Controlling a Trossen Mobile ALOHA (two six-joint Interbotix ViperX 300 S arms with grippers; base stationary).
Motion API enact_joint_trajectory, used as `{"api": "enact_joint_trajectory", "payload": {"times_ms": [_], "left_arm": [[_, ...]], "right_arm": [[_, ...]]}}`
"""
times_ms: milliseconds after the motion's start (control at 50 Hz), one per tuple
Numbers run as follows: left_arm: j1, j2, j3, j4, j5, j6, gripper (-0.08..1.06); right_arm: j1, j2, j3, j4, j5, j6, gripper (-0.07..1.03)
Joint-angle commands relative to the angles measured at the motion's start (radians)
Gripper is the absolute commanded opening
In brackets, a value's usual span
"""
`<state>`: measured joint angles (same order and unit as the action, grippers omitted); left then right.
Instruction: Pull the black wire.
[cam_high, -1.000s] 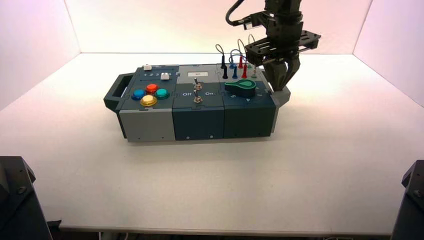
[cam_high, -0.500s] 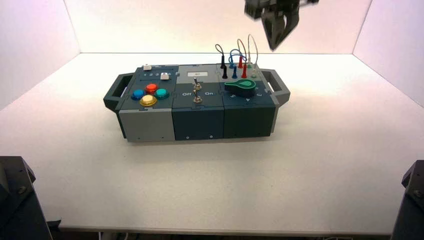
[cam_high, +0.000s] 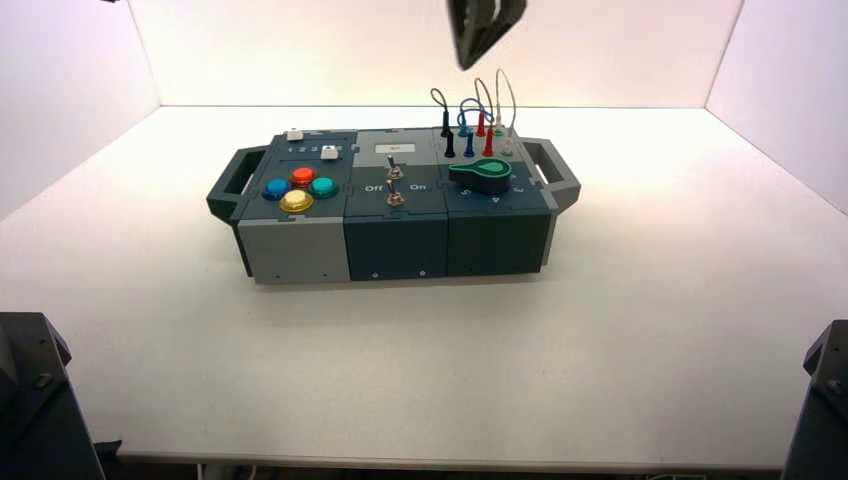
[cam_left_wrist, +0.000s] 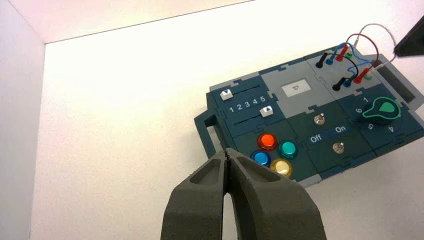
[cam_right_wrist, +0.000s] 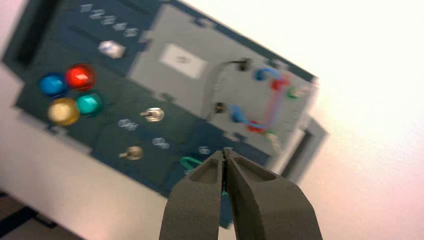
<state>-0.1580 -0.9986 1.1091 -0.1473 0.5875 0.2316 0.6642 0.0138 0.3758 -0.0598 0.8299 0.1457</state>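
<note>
Holds the right gripper (cam_high: 466, 66) high behind and above the box (cam_high: 396, 245), pointing down toward the back right panel, fingertips pressed together with nothing between, clear of every lead. Has the left gripper (cam_left_wrist: 226, 150) idle outside the high view, tips together too, facing down toward the box's left part.

Shows the black wire (cam_high: 439, 93) looped over that grey panel, leftmost of the leads, with both black plugs (cam_high: 450, 145) seated in a row from back to front. Crowds it on the right with the blue lead (cam_high: 473, 103), just beside; then come, further right, the red-plugged lead (cam_high: 479, 82) and a pale lead (cam_high: 499, 72) arching higher. Puts the green knob (cam_high: 481, 176) in front of the plugs. Sets two metal toggle switches (cam_high: 395, 199) mid-box, before a small display (cam_high: 395, 148). Carries, on the left, four round buttons (cam_high: 297, 201) and two white sliders (cam_high: 330, 152).
</note>
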Motion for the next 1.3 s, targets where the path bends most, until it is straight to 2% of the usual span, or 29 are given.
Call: {"api": "enact_joint_trajectory", "payload": {"times_ms": [20,60,200,280,340,440,580,660,1040,1300], "left_arm": [[0.012,0.031,-0.023,0.0,-0.012,0.006,-0.03],[0.012,0.04,-0.026,0.0,-0.012,0.006,-0.03],[0.012,0.071,-0.032,0.0,-0.012,0.009,-0.03],[0.011,0.081,-0.04,0.0,-0.012,0.009,-0.03],[0.011,0.087,-0.051,0.0,-0.012,0.009,-0.03],[0.012,0.086,-0.064,0.002,-0.017,0.011,-0.03],[0.011,0.081,-0.063,0.002,-0.021,0.011,-0.03],[0.012,0.081,-0.061,0.002,-0.023,0.011,-0.03],[0.012,0.081,-0.06,0.003,-0.023,0.014,-0.03],[0.011,0.08,-0.061,0.005,-0.023,0.021,-0.03]], "right_arm": [[-0.002,-0.015,-0.008,0.003,-0.014,-0.002,0.15],[-0.003,-0.017,-0.003,0.003,-0.014,-0.002,0.19],[-0.003,-0.02,0.026,0.005,-0.017,-0.002,0.21],[-0.003,-0.014,0.041,0.011,-0.029,-0.002,0.34],[-0.005,-0.006,0.046,0.021,-0.034,-0.002,0.37],[-0.003,0.011,0.049,0.051,-0.041,-0.003,0.37],[-0.002,0.032,0.046,0.1,-0.064,-0.031,0.32],[0.0,0.046,0.038,0.115,-0.071,-0.035,0.31],[-0.003,0.147,0.021,0.112,-0.089,-0.038,0.32],[-0.015,0.166,-0.006,0.101,-0.091,-0.038,0.32]]}}
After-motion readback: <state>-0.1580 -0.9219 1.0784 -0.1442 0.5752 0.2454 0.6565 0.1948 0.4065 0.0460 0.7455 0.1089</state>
